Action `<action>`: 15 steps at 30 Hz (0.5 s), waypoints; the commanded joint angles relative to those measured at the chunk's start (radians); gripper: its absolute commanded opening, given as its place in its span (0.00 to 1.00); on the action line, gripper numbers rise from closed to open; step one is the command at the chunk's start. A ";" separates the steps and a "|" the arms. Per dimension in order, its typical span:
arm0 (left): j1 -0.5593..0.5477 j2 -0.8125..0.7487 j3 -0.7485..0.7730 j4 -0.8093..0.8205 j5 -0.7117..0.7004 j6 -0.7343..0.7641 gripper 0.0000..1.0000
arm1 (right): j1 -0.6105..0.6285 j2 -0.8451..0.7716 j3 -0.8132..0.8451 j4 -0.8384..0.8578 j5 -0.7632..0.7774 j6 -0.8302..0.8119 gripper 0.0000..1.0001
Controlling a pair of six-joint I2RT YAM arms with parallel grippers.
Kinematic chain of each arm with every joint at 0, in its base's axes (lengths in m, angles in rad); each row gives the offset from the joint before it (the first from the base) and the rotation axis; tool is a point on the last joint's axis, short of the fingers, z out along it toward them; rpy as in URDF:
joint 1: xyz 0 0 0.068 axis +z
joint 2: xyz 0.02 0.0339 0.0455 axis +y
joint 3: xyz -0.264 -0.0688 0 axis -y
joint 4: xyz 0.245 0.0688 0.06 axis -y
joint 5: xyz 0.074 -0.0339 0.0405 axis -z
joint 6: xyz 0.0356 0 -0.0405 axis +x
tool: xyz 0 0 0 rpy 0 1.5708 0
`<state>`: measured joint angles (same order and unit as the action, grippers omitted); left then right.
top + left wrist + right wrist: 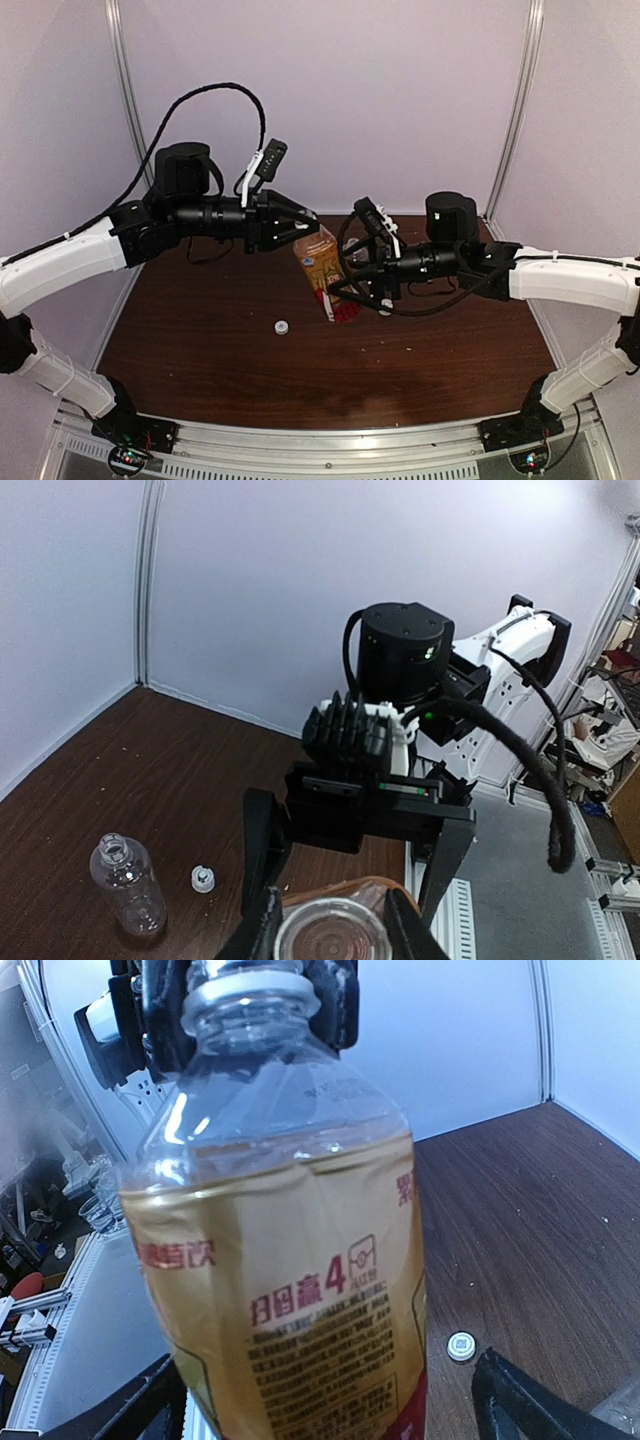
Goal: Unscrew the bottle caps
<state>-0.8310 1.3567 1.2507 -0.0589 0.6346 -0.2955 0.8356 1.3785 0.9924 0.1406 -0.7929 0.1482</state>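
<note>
The amber bottle [322,265] with the red and white label leans over mid-table. My left gripper [310,224] is shut on its open neck [330,935], one finger pad [262,925] on each side. The neck also shows in the right wrist view [245,993]. My right gripper [352,292] straddles the bottle's lower body [290,1260] with its jaws open; there is a gap at the right finger [520,1400]. The clear bottle [128,880] stands uncapped on the table. A loose white cap [282,327] lies beside it [203,880], and the right wrist view shows another.
The dark wooden table [200,340] is ringed by pale walls and metal corner posts [125,90]. The clear bottle barely shows in the top view, where my right arm passes over that side.
</note>
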 commanded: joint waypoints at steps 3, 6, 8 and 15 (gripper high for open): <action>-0.001 -0.048 -0.007 -0.109 -0.129 0.109 0.00 | 0.003 -0.060 0.018 -0.039 0.088 -0.028 1.00; 0.000 -0.056 -0.005 -0.162 -0.229 0.141 0.00 | 0.003 -0.075 0.012 -0.056 0.141 -0.028 1.00; 0.000 -0.060 -0.005 -0.191 -0.308 0.164 0.00 | 0.002 -0.089 0.002 -0.068 0.190 -0.026 1.00; 0.000 -0.045 -0.018 -0.251 -0.600 0.193 0.00 | 0.003 -0.160 -0.053 -0.108 0.432 0.025 1.00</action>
<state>-0.8310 1.3182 1.2499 -0.2913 0.2527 -0.1368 0.8356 1.2739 0.9726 0.0635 -0.5442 0.1398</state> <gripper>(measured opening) 0.325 0.996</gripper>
